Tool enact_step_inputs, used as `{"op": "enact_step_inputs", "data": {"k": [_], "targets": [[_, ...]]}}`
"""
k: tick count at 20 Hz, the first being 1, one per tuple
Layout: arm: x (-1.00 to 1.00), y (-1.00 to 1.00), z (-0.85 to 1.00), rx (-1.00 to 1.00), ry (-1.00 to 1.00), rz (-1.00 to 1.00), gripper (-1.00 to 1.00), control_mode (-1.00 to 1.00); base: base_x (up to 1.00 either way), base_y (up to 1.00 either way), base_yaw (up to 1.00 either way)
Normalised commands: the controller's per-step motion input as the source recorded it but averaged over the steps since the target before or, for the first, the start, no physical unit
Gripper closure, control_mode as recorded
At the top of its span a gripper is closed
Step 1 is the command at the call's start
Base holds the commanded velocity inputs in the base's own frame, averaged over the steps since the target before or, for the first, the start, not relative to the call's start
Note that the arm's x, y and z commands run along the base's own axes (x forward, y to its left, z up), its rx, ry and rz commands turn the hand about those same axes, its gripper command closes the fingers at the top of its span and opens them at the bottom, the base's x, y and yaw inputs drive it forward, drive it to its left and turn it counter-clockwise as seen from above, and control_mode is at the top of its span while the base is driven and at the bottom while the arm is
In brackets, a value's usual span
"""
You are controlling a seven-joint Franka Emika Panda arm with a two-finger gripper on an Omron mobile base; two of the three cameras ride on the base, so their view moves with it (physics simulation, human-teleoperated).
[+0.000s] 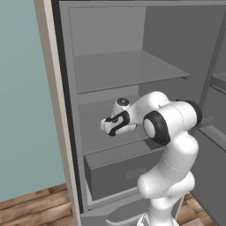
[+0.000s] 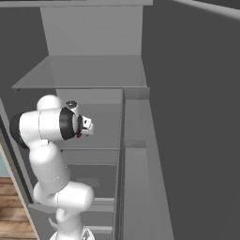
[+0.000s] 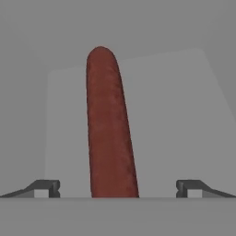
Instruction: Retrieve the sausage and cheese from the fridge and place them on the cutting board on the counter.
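Grey shelves of the open fridge (image 1: 132, 70) surround us as we reach onto the middle shelf. Our end effector (image 3: 118, 189) is spread wide, holding nothing, with the sausage (image 3: 108, 124) lying lengthwise between its tips. We judge the risk is closing too soon: the round sausage could roll or get pushed deeper along the shelf, or we pinch only its near end and it slips out
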Motion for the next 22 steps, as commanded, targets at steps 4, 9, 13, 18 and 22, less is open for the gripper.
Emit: {"op": "enact_step_inputs", "data": {"k": [4,9,13,18,22], "targets": [[0.06,0.00,-0.11,0.00,0.00,0.00,1.00,-1.00,0.00,0.00,0.00],[0.00,0.00,0.00,0.00,0.00,0.00,1.00,-1.00,0.00,0.00,0.00],[0.00,0.00,0.00,0.00,0.00,0.00,1.00,-1.00,0.00,0.00,0.00],[0.00,0.00,0.00,0.00,0.00,0.00,1.00,-1.00,0.00,0.00,0.00],[-0.05,0.00,0.00,0.00,-0.01,0.00,1.00,-1.00,0.00,0.00,0.00]]}}
